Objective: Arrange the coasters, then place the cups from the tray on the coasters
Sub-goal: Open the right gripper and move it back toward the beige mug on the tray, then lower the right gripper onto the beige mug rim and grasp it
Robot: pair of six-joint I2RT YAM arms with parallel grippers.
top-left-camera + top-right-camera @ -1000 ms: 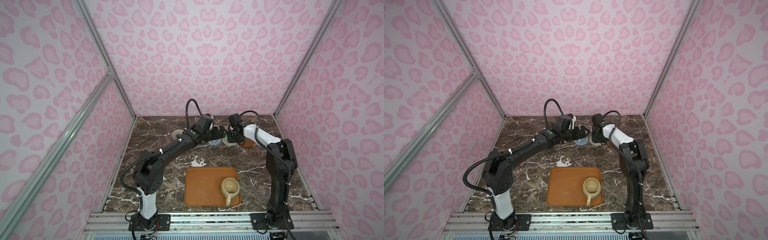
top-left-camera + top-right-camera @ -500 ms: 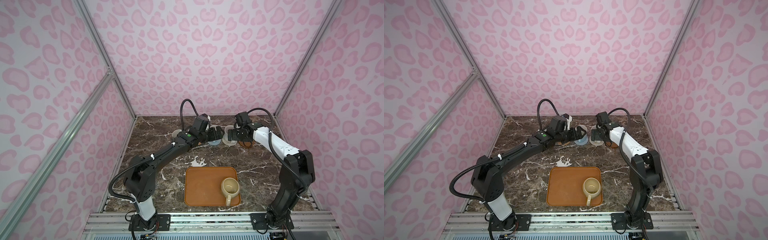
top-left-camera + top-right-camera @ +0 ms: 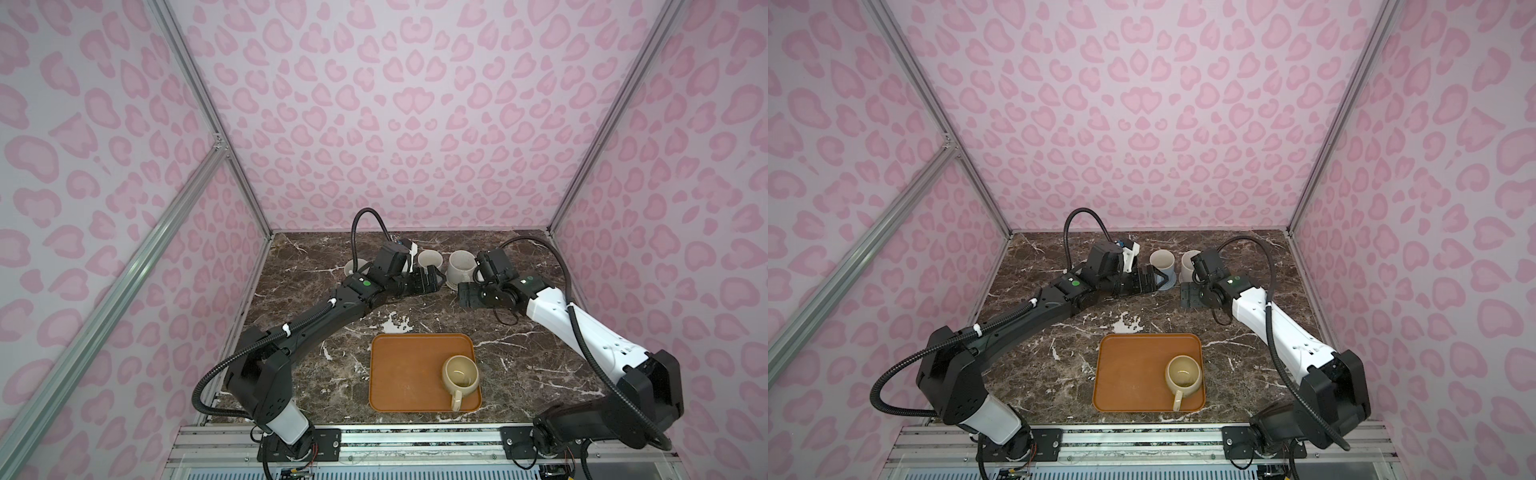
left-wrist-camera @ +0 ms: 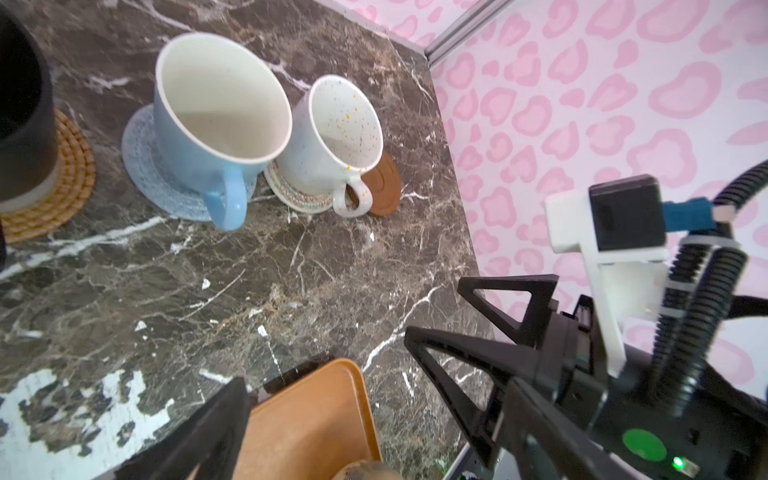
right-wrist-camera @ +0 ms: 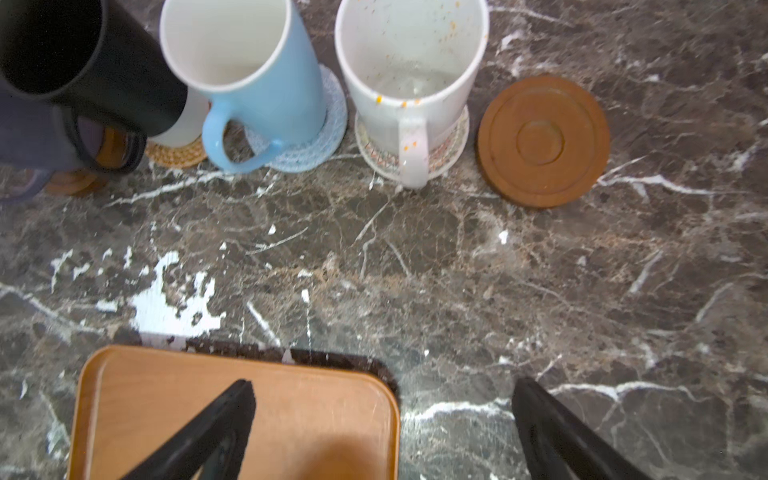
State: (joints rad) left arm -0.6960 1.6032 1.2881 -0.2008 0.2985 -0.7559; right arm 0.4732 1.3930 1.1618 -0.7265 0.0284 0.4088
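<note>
Resting on the tray (image 3: 399,374), near its front right corner, is the squat beige-yellow mug (image 3: 459,374). Beyond, the left claw (image 3: 436,280) and right claw (image 5: 382,384) hover above the worktop (image 3: 511,361), each spread apart, empty. Farthest back, the black mug (image 5: 83,54) sits on the orange woven coaster (image 5: 176,156), the light blue mug (image 5: 266,95) on the grey-blue coaster (image 5: 324,141), the speckled white mug (image 5: 411,83) on the cream coaster (image 5: 449,149); a brown wooden coaster (image 5: 542,141) lies uncovered.

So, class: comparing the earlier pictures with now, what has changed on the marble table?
The right gripper opened its jaws, letting go of the speckled white mug on the cream woven coaster, and drew back toward the near side. The left gripper, still open, also drew back toward the near side. Unchanged: the squat beige mug on the orange-brown tray; one brown wooden coaster bare.
</note>
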